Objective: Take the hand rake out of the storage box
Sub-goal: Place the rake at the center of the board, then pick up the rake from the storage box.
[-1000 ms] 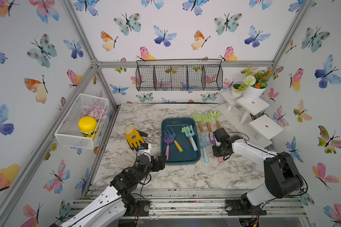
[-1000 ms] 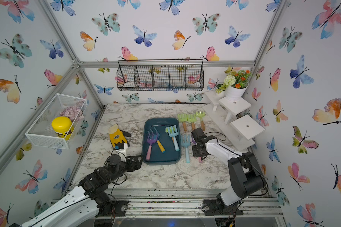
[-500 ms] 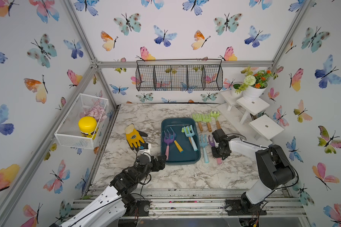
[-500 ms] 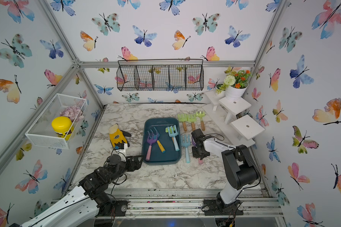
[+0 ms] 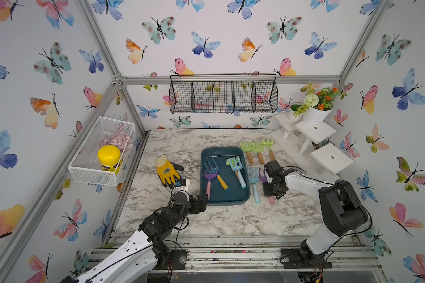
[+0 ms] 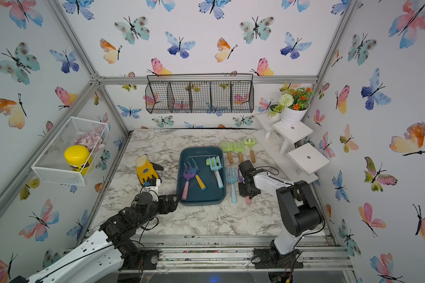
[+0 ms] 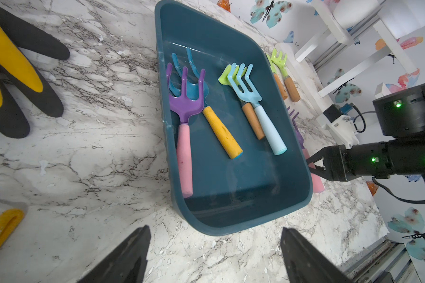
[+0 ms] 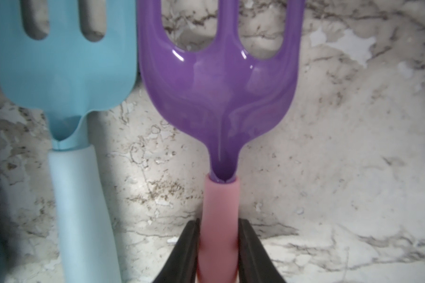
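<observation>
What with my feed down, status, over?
Left gripper open, empty. Right gripper shut on purple rake, lying outside box. Blue rake close alongside.

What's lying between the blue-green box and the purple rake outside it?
A light blue fork lies between the box and the purple rake, in both top views.

Ahead of the left gripper point(image 7: 214, 229) sat one storage box point(image 7: 243, 183) holding four hand rakes point(image 7: 185, 105). Five more lay outside: one purple rake point(image 8: 219, 98) held in the right gripper point(image 8: 217, 224), one blue rake point(image 8: 64, 73) beside it, three green rakes point(image 5: 257, 147) beyond. There were two gloves point(image 5: 167, 171).
</observation>
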You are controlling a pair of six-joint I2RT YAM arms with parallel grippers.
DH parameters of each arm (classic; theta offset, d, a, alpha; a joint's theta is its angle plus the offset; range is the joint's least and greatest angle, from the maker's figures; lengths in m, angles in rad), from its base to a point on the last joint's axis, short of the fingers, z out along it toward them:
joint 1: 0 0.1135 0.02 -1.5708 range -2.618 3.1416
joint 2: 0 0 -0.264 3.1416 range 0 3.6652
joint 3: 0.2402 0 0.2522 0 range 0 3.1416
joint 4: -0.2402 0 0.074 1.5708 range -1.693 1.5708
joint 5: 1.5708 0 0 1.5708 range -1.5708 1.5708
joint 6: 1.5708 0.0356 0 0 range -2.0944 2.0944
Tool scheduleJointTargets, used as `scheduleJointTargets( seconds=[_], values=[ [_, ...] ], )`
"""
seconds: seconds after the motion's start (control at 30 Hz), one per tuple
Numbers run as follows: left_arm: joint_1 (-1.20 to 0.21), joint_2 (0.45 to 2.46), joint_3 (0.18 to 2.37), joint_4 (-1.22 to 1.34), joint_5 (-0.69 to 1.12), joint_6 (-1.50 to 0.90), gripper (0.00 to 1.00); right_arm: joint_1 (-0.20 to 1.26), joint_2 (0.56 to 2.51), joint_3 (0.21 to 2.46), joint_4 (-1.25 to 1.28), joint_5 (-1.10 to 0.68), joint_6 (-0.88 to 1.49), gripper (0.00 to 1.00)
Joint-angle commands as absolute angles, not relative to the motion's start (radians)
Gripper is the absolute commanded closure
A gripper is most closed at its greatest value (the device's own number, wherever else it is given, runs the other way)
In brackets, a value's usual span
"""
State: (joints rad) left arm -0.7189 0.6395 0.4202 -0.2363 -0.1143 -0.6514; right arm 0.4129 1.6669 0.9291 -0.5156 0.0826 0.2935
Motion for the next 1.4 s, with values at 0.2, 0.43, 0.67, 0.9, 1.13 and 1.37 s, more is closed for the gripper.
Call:
scheduleJointTargets(
  seconds=[0.2,0.43,0.67,0.9,1.13,1.37],
  values=[
    [-0.713,0.638,0.426,-0.234,-0.095,-0.64,0.12,0.41,1.644,0.957,-0.531,0.075,0.285,0.61],
    [-0.713,0.636,0.426,-0.242,-0.1,-0.638,0.12,0.41,1.554,0.962,-0.573,0.08,0.29,0.15],
    [-0.713,0.631,0.433,-0.257,-0.117,-0.634,0.12,0.41,1.46,0.971,-0.635,0.064,0.282,0.06],
    [-0.713,0.603,0.419,-0.259,-0.147,-0.635,0.12,0.411,1.286,0.976,-0.525,-0.293,0.288,0.13],
    [-0.713,0.591,0.419,-0.232,-0.182,-0.632,0.12,0.439,1.345,1.074,-0.494,-0.448,0.298,0.19],
    [-0.712,0.615,0.433,-0.226,-0.186,-0.638,0.12,0.594,1.516,1.205,-0.503,-0.344,0.251,0.28]
  ],
)
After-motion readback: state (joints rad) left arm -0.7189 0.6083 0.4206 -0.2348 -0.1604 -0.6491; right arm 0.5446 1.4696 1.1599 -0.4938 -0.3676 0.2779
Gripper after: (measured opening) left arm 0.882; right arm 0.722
